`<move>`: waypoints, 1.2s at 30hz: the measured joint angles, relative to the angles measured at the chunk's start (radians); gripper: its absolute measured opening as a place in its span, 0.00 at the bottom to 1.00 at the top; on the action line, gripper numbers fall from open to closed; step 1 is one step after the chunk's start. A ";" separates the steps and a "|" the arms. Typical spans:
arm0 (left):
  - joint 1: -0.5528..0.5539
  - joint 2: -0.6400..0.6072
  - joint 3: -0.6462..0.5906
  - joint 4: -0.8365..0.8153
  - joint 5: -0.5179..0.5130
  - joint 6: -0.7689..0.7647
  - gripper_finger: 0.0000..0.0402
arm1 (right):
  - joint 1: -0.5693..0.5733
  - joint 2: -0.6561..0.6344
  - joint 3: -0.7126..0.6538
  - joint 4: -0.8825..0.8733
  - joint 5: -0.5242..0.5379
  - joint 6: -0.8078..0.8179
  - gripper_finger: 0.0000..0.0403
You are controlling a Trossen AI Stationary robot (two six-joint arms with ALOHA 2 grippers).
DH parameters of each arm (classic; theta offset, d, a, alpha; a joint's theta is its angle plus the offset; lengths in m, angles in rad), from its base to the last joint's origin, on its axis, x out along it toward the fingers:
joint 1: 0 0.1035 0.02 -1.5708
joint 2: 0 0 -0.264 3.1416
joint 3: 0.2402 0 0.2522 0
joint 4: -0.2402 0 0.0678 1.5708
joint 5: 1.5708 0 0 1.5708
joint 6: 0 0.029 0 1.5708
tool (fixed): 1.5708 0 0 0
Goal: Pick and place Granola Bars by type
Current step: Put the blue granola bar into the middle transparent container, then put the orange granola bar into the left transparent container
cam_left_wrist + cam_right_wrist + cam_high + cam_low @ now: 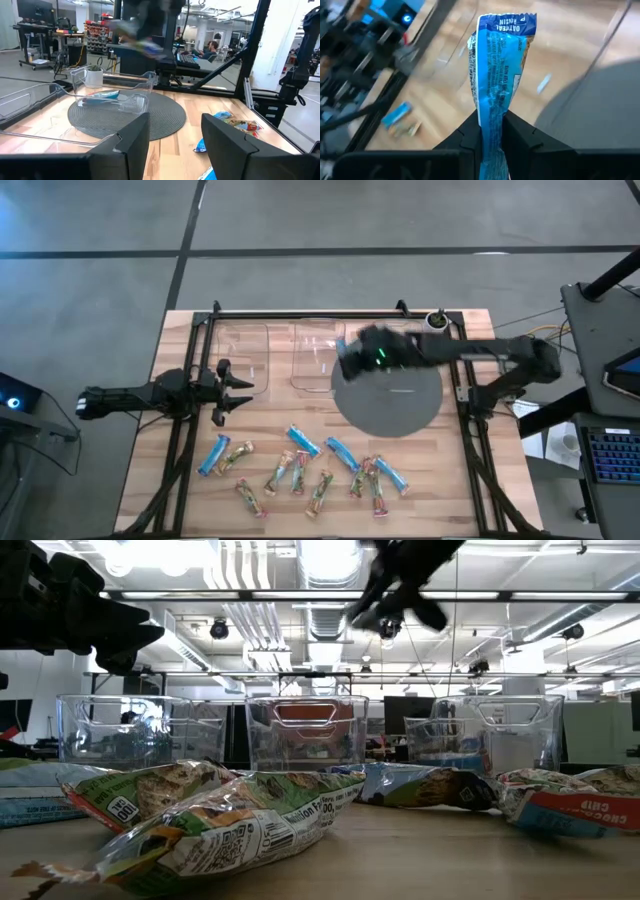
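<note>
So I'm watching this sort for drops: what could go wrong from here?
The right hand pinches the blue oatmeal raisin bar only at one end, so the long free part could swing or slip out in transit. The clear bins sit close together; a slightly off release could land it in the wrong one or on the grey round mat. The left hand waits open beside the bins, near that path.

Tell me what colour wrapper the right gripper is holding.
Bright blue bar, clearest in the right wrist view.
</note>
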 joint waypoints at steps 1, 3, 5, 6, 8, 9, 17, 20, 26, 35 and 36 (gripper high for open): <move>0.000 0.003 0.000 0.000 0.000 0.000 0.41 | -0.045 0.033 0.022 -0.003 -0.042 -0.018 0.14; 0.000 0.005 0.000 0.000 0.000 0.000 0.41 | -0.120 0.106 0.066 -0.003 -0.135 -0.052 0.17; 0.000 0.009 0.000 0.000 -0.001 0.000 0.41 | -0.167 0.181 0.107 -0.004 -0.210 -0.081 0.22; 0.000 0.009 0.000 0.000 -0.001 0.000 0.41 | -0.182 0.218 0.129 -0.005 -0.237 -0.096 0.25; 0.000 0.009 0.000 0.000 -0.001 0.000 0.41 | -0.199 0.286 0.172 -0.005 -0.274 -0.118 0.31; 0.000 0.009 0.000 0.000 -0.001 0.000 0.41 | -0.202 0.315 0.193 -0.005 -0.278 -0.124 0.35; 0.001 0.009 0.000 0.038 -0.124 0.010 0.41 | -0.179 0.392 0.335 -0.009 -0.285 -0.323 0.57; 0.001 0.009 0.000 0.055 -0.171 -0.049 0.41 | -0.174 0.371 0.346 -0.031 -0.284 -0.373 0.62; -0.001 0.011 0.000 0.185 -0.178 -0.661 0.41 | -0.178 0.334 0.346 -0.097 -0.277 -0.409 0.66; -0.001 0.039 0.000 0.360 -0.207 -0.954 0.41 | -0.143 0.330 0.345 -0.126 -0.277 -0.412 0.65; -0.001 0.043 0.002 0.376 -0.193 -0.998 0.41 | -0.138 0.330 0.345 -0.126 -0.277 -0.412 0.65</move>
